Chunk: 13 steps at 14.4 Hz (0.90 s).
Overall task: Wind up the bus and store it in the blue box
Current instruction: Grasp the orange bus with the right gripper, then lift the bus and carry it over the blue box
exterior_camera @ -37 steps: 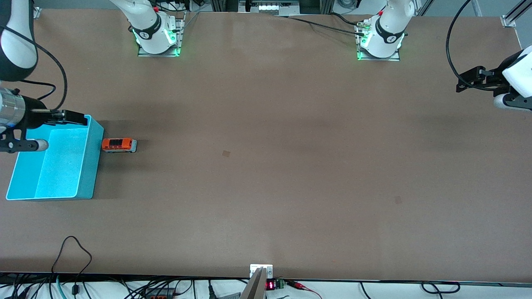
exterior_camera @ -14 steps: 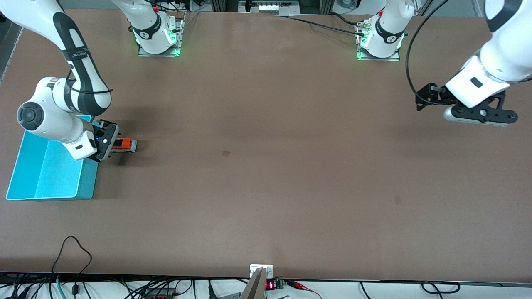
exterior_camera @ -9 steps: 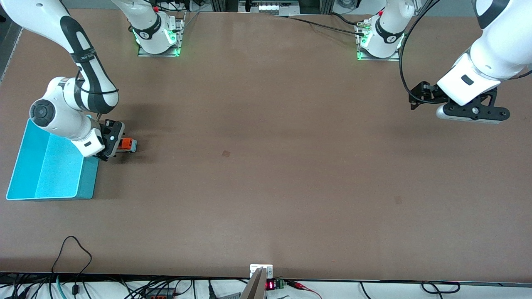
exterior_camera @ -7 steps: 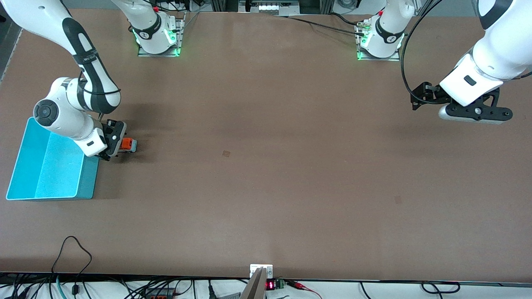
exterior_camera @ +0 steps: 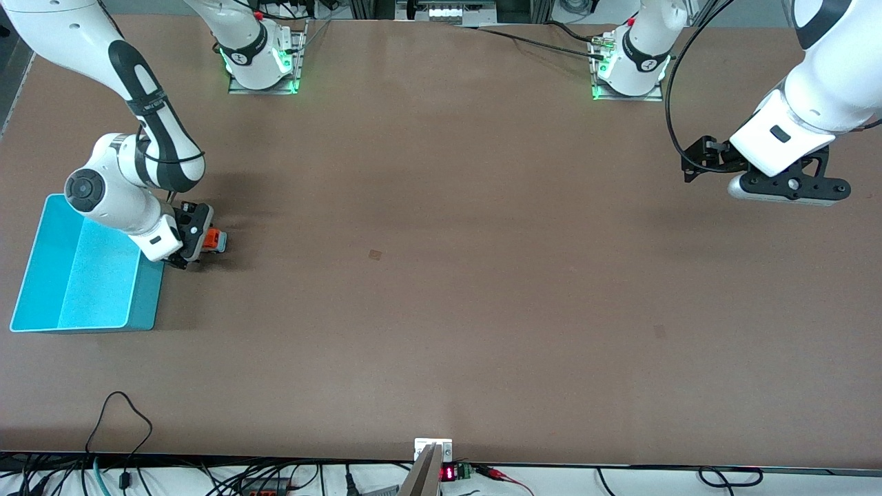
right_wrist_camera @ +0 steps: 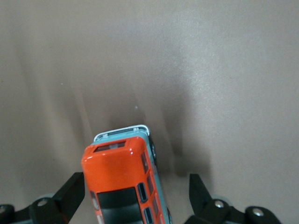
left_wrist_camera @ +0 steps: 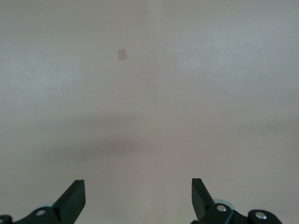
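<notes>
**Right pincer straddles the bus beside the box**

The bus [exterior_camera: 213, 240] stands on the table [exterior_camera: 441, 289] at the right arm's end, just beside the box [exterior_camera: 41, 275], close to the box's corner farther from the front camera. Only its front end shows in the front view; the rest is covered by the right pincer [exterior_camera: 195, 242]. The right wrist view shows the bus [right_wrist_camera: 124, 182] between the spread fingers [right_wrist_camera: 70, 189], one to each side with a gap at the sides, so the pincer is released and not gripping. The bus's wheels rest on the table.

The left pincer [exterior_camera: 785, 189] hangs over bare table at the left arm's end, well apart from the bus and box, waiting. Its fingers [left_wrist_camera: 74, 198] stand wide, released, with nothing between them. A small darker square [left_wrist_camera: 122, 54] marks the table below it.
</notes>
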Motion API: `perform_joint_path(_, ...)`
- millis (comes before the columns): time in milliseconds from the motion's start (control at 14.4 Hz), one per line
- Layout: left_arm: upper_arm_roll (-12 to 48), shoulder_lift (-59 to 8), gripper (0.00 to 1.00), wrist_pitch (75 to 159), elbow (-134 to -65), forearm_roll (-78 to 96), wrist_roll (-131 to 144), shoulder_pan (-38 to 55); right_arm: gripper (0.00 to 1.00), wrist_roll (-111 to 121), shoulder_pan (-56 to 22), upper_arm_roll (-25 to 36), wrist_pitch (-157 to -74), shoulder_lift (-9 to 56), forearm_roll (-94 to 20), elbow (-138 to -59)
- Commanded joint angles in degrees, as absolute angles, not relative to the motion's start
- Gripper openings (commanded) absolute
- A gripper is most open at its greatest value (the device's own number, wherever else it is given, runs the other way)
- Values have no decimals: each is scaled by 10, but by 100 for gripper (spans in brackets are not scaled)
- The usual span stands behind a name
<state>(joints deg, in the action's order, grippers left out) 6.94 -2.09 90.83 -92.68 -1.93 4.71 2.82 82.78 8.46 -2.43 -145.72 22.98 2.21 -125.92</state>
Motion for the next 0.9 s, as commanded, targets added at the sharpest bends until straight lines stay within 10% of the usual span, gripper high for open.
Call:
perform_joint_path(0,73,-16,100,899,-924,-27,54,26,62,845,97,-33,-1470,230,28,-1265)
perform_joint_path(139,73,-16,100,899,-923,-27,54,26,16,846,96,-33,-1470,229,27,-1263)
perform_joint_path(278,74,-16,100,899,-924,-27,54,26,0,846,96,-33,-1470,229,27,-1263)
perform_joint_path(835,74,-16,100,899,-924,-27,54,26,0,608,75,-59,-1387,208,11,-1185)
